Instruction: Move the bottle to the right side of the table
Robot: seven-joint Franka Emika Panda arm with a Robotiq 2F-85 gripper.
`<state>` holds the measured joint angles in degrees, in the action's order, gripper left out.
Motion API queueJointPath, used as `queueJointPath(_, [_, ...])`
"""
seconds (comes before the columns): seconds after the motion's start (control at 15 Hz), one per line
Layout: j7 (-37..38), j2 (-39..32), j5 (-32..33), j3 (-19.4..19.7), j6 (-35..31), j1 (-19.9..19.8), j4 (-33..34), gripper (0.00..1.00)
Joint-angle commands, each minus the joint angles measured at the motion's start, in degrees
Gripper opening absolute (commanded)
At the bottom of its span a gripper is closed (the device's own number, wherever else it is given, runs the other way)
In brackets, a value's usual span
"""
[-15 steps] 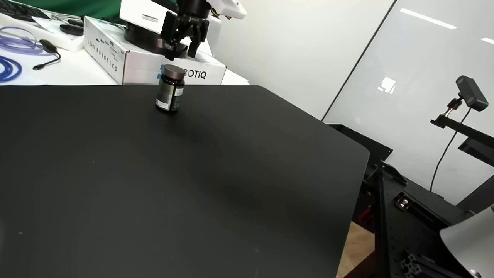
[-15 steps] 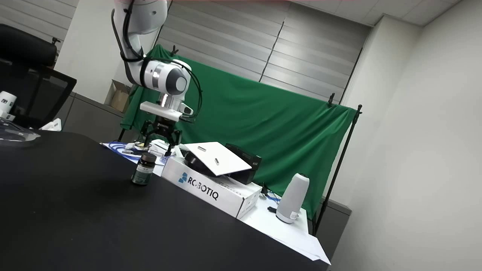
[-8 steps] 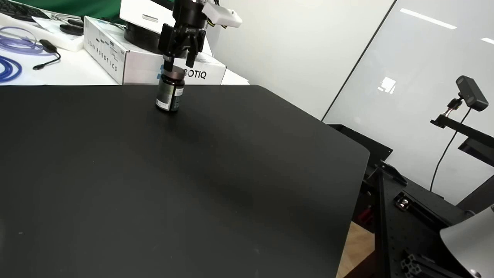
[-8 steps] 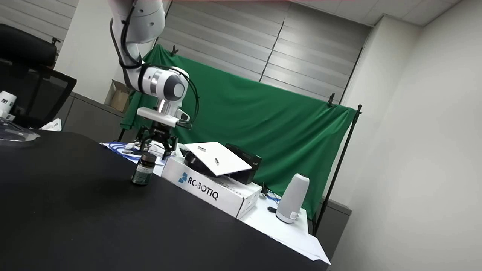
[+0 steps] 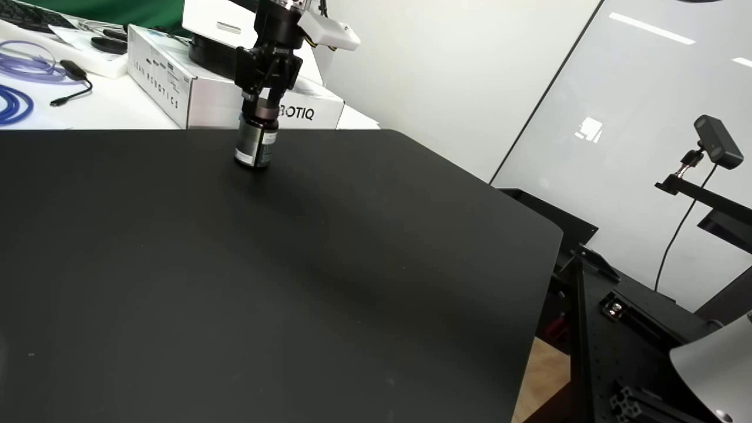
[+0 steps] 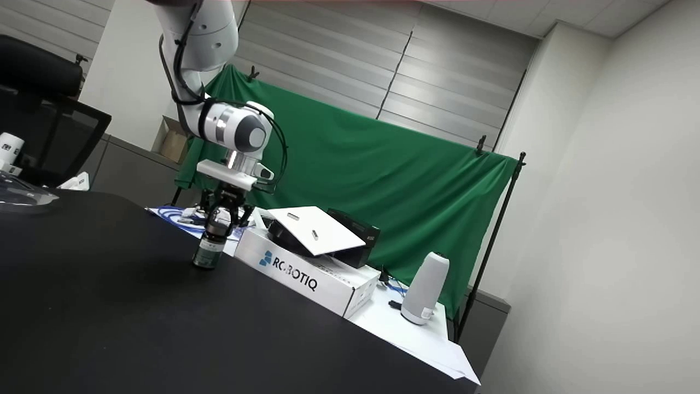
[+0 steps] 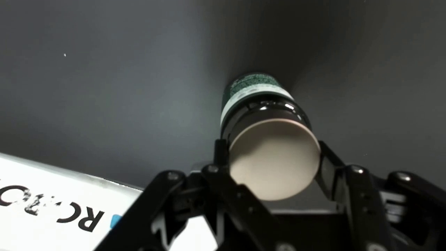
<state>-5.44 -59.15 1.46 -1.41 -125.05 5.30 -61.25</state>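
Note:
The small dark bottle (image 5: 254,144) with a pale label band stands upright near the far edge of the black table (image 5: 282,264). In an exterior view the same bottle (image 6: 209,253) is close to the table's edge, beside the white box. My gripper (image 5: 262,104) reaches down from above and is closed around its cap. From the wrist, the pale round top of the bottle cap (image 7: 275,160) fills the space of the gripper (image 7: 272,153), a finger touching it on either side. The bottle's base appears to rest on the table; its far side is hidden.
A white printed box (image 6: 295,276) sits just past the table's edge, with a tilted white panel (image 6: 317,230) and black parts on top. A clear plastic item (image 6: 22,194) lies at a table edge. Blue tubing (image 5: 14,106) lies on the white surface behind.
My gripper has come down from above the bottle, and its fingers have gone from open to closed on the cap. The bottle has shifted very slightly.

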Motion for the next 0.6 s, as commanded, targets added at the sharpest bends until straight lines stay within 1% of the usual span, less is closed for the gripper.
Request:
queueJointPath(0.0, [0.42, -1.28, -0.58, -0.93, 0.09, -0.62, 2.54, 0.36])
queueJointPath(0.27, [0.62, 2.65, 0.84, 0.13, -0.63, -0.12, -0.74, 0.36])
queueJointPath(0.53, [-0.29, 9.58, 3.26, 1.6, -1.79, -0.55, -8.02, 0.36])
